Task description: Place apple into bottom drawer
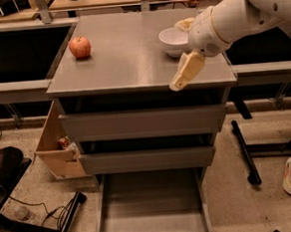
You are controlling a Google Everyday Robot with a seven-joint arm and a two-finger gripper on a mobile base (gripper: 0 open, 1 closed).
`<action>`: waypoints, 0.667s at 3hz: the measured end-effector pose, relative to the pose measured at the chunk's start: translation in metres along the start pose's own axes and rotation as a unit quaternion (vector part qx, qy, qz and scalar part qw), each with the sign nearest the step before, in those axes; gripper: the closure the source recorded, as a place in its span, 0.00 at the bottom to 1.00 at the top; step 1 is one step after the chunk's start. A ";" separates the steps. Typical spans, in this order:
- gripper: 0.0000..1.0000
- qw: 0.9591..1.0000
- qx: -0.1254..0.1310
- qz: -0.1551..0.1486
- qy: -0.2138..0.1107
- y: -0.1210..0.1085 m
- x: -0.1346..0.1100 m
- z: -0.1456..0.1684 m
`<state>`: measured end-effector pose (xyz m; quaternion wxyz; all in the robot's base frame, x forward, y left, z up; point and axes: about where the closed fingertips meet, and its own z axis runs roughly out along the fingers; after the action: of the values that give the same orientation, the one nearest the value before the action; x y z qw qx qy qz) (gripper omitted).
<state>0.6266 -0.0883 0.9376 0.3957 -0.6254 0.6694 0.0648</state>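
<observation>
The apple (pixel 79 46) sits on the grey worktop (pixel 132 66) near its far corner. It is well apart from the fingers (pixel 187 71), across the worktop from them toward the left of the view, and nothing touches it.

The bottom drawer (pixel 152 210) is pulled out at floor level, showing its plain grey floor. It lies far below the fingers and a little to their left in the view. Above it, the middle drawer (pixel 147 159) and the top drawer (pixel 143 122) are pushed in.

The gripper (pixel 180 55) hangs over the front right part of the worktop, at the end of the white arm (pixel 243 14), which reaches in from the upper right. Its fingers stand apart and hold nothing. One tan finger slants down toward the worktop's front edge, with its tip just over that edge. The other shows behind the far rim of the white bowl (pixel 172 38). The bowl stands on the worktop between the two fingers as seen from here; whether either finger touches it cannot be told.

A cardboard box (pixel 55 149) stands on the floor against the cabinet's left side, well below and left of the fingers.
</observation>
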 end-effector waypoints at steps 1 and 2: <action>0.00 0.997 0.049 0.028 -0.057 -0.059 -0.003 0.030; 0.00 0.987 0.093 0.075 -0.104 -0.115 -0.002 0.067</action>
<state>0.7586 -0.0712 0.9401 0.5134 -0.5240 0.6728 0.0960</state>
